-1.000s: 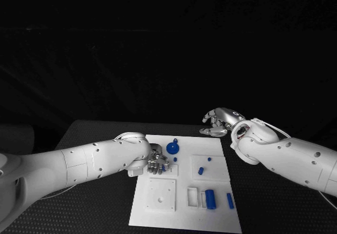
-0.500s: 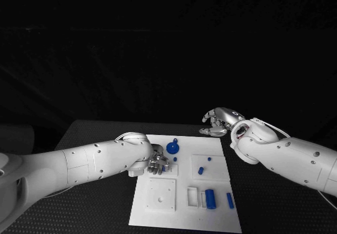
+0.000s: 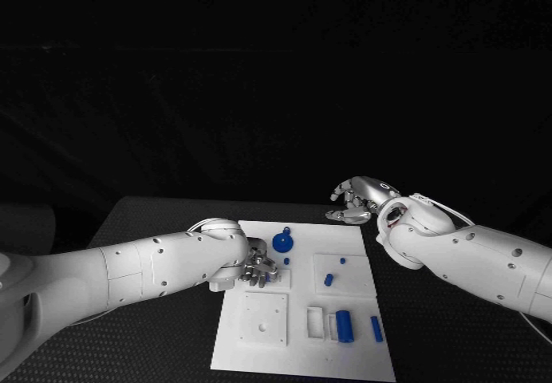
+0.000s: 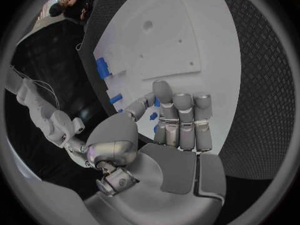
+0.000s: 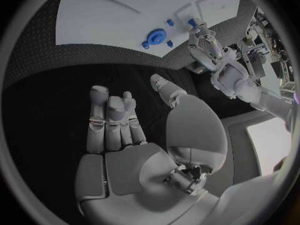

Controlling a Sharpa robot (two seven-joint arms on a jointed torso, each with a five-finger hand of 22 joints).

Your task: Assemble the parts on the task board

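Observation:
The white task board [image 3: 301,351] lies in the middle of the black table. My left hand [image 3: 258,270] rests on its left edge with the fingers curled in. A small blue part [image 3: 268,274] shows between the thumb and fingers [image 4: 180,116], and the hand seems to pinch it. My right hand [image 3: 359,199] hovers over the table beyond the board's far right corner, its fingers [image 5: 112,117] curled in and holding nothing. On the board lie a blue round knob [image 3: 283,242], a small blue peg [image 3: 286,260], another peg [image 3: 329,279], a blue cylinder [image 3: 344,325] and a blue bar [image 3: 376,328].
A white square block [image 3: 265,317] with a hole and a white slotted holder [image 3: 314,321] sit on the board's near half. Bare black table [image 3: 161,215] runs along both sides of the board. The right wrist view shows the board [image 5: 106,20] and knob [image 5: 156,36].
My left hand has held still at the board's left edge. The right hand has stayed in place, and so have the parts.

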